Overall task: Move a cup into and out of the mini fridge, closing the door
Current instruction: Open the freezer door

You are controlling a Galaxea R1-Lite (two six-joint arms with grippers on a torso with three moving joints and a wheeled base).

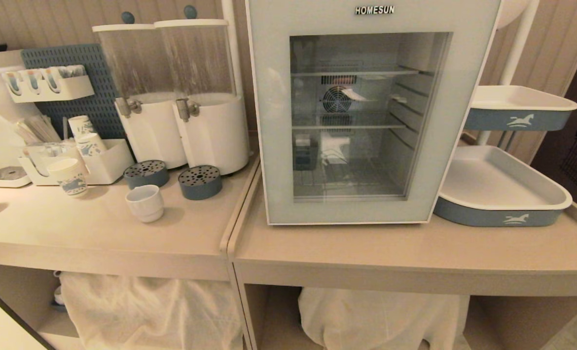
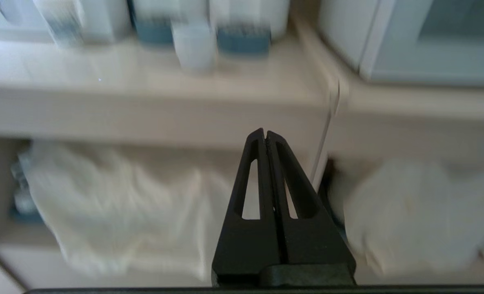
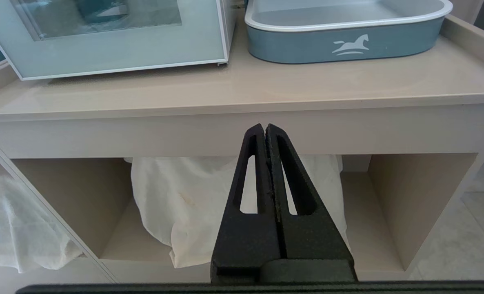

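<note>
White mug (image 1: pixel 145 203) sits on left counter near drip trays, well apart from mini fridge (image 1: pixel 366 112); door (image 1: pixel 279 146) closed. Left gripper (image 2: pixel 265 134), right gripper (image 3: pixel 265 128) low before counter, fingers pressed together, empty. Risk: reach nudges neighbouring paper cup (image 1: pixel 68 177); swinging door clips tray (image 1: pixel 505 214).

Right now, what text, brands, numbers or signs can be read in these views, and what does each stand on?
"HOMESUN": along the top edge of the door of the mini fridge.
White horse emblem, no words: on the front wall of the lower blue tray and of the upper blue tray.
Blue print on the paper cups: a pattern, no legible words.
Labels inside the fridge: too blurred to read.
No numbers are readable.
</note>
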